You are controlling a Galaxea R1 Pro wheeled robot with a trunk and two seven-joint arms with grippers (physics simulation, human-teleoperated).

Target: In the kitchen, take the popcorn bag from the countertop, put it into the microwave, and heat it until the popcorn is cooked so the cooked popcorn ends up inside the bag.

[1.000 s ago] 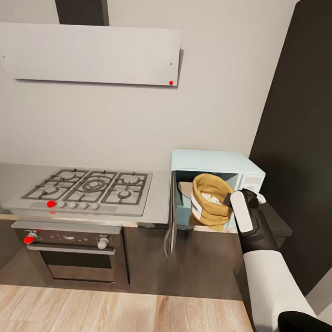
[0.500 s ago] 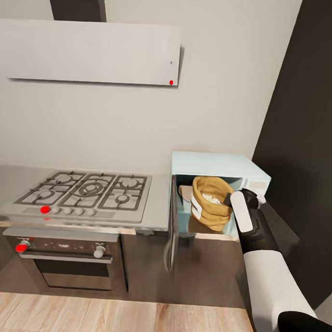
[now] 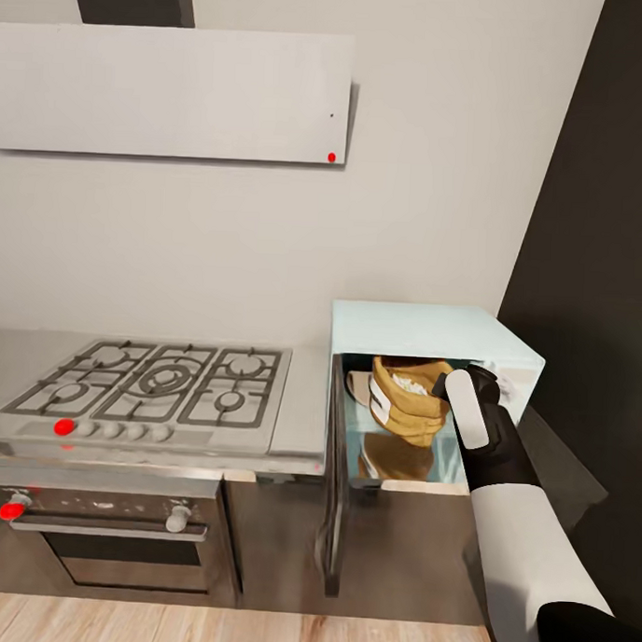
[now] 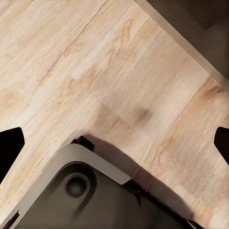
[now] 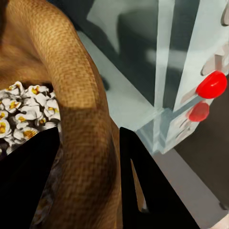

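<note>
The pale mint-blue microwave (image 3: 423, 327) stands on the grey countertop (image 3: 304, 400), its door (image 3: 334, 480) swung open and seen edge-on. My right gripper (image 3: 449, 390) is shut on the rolled rim of the tan popcorn bag (image 3: 403, 410), which is upright inside the cavity opening. White popcorn (image 3: 412, 385) shows in the sack's mouth. In the right wrist view the bag rim (image 5: 83, 129) runs between the gripper's (image 5: 88, 181) two black fingers, with popcorn (image 5: 21, 112) beside it and the microwave's red dot (image 5: 211, 84) beyond. My left gripper (image 4: 114, 143) hangs open over the wood floor.
A gas hob (image 3: 160, 381) is set in the worktop left of the microwave, above a grey oven (image 3: 97, 535) with one red-marked knob. A grey range hood (image 3: 172, 90) hangs on the wall. A tall dark cabinet (image 3: 595, 240) closes the right side.
The whole picture has shifted as the camera came closer. My right gripper has carried the bag a little deeper into the microwave cavity.
</note>
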